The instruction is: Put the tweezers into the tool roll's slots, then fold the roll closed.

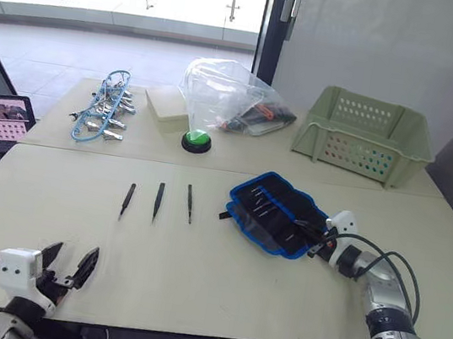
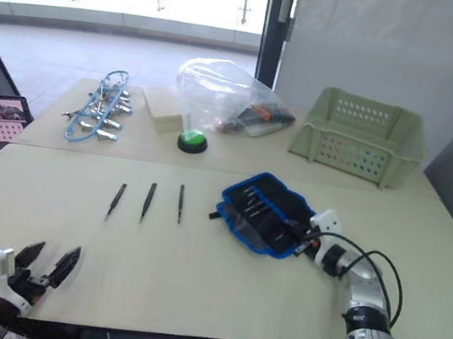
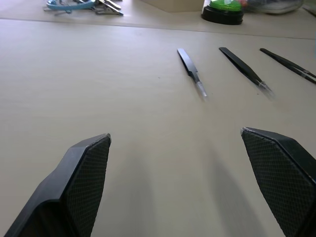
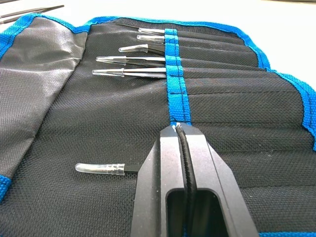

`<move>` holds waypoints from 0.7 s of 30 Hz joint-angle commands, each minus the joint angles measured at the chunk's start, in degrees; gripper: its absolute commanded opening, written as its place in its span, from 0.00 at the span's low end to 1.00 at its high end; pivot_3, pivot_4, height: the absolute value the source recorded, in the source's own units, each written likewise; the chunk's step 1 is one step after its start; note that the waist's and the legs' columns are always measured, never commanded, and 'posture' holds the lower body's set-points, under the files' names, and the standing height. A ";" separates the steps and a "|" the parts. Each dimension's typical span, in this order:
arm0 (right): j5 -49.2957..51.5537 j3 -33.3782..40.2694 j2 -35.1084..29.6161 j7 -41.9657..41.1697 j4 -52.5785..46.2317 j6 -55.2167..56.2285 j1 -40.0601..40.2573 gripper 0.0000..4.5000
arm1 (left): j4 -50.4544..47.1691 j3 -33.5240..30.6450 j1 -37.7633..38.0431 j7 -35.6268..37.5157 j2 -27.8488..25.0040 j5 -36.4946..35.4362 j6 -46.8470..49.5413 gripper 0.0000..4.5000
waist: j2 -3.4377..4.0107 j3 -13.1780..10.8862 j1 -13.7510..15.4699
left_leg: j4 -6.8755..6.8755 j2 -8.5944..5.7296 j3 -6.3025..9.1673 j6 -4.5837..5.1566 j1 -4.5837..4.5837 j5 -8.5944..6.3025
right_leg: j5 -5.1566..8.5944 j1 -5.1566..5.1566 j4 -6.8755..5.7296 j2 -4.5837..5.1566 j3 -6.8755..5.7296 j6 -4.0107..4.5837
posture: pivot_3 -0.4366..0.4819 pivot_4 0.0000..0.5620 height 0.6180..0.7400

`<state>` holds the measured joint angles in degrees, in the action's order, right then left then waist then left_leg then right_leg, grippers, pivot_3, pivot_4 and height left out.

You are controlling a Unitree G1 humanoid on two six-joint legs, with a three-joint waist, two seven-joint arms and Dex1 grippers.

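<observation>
Tweezers (image 4: 98,168) (clear-tipped) apparently clamped under right pincer (image 4: 178,129) on roll (image 4: 59,98).

Tool roll (image 1: 278,214) open flat on worktop, black fabric, bright blue edging, tilted diagonally, slots (image 4: 232,74) holding several clear-tipped tweezers (image 4: 129,60) under a blue band, three loose black tweezers (image 1: 158,200) side by side, well apart from the roll
</observation>
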<state>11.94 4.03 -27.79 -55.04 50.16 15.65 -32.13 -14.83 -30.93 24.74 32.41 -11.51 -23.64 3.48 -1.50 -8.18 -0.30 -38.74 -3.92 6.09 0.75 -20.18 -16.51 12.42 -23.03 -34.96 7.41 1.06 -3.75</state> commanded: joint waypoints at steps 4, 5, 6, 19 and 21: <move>-1.51 -0.33 -0.44 -0.58 2.08 -0.45 1.71 0.00 | 1.56 0.06 1.88 -0.45 0.43 -0.97 -5.08 0.99 | -0.01 0.00 -0.04 | 0.00 -0.06 0.00 0.02 0.00 -0.01 | 0.01 -0.01 0.01 0.00 -0.04 0.00 | 0.48 0.27 1.00; -1.55 -0.36 -0.46 -0.64 2.15 -0.42 1.69 0.00 | 1.34 0.35 1.78 -0.69 0.50 -1.20 -5.06 0.99 | -0.01 0.00 -0.04 | 0.00 -0.06 0.00 0.02 -0.01 -0.01 | 0.00 -0.01 0.00 0.00 -0.04 0.00 | 0.48 0.27 1.00; -1.58 -0.37 -0.47 -0.62 2.17 -0.44 1.64 0.00 | 1.13 0.46 1.51 -1.00 0.52 -1.61 -4.93 0.99 | -0.01 0.00 -0.04 | 0.00 -0.06 0.00 0.02 0.00 -0.01 | 0.01 -0.01 0.00 0.00 -0.04 0.00 | 0.48 0.27 1.00; -1.93 -0.50 -0.45 -0.14 2.73 -0.55 0.80 0.00 | -0.72 6.53 -10.72 -11.84 -2.20 1.22 5.11 0.99 | -0.02 0.01 -0.03 | -0.01 -0.09 0.03 -0.01 0.01 0.01 | 0.00 0.00 -0.04 -0.01 -0.09 0.00 | 0.48 0.27 1.00; -1.92 -0.53 -0.46 -0.14 2.78 -0.54 0.74 0.00 | -0.77 7.62 -12.51 -13.51 -2.68 1.89 6.83 0.99 | -0.01 0.01 -0.34 | 0.00 -0.10 0.03 -0.01 0.01 0.01 | 0.00 -0.01 -0.04 -0.01 -0.07 0.00 | 0.48 0.27 1.00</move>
<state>11.91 3.81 -27.75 -55.60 50.77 16.01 -32.56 -13.74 -23.67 12.45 20.67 -13.50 -22.57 9.10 -1.51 -8.17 -0.64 -38.72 -4.03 6.12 0.74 -20.17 -16.50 12.42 -23.06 -34.99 7.41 1.00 -3.75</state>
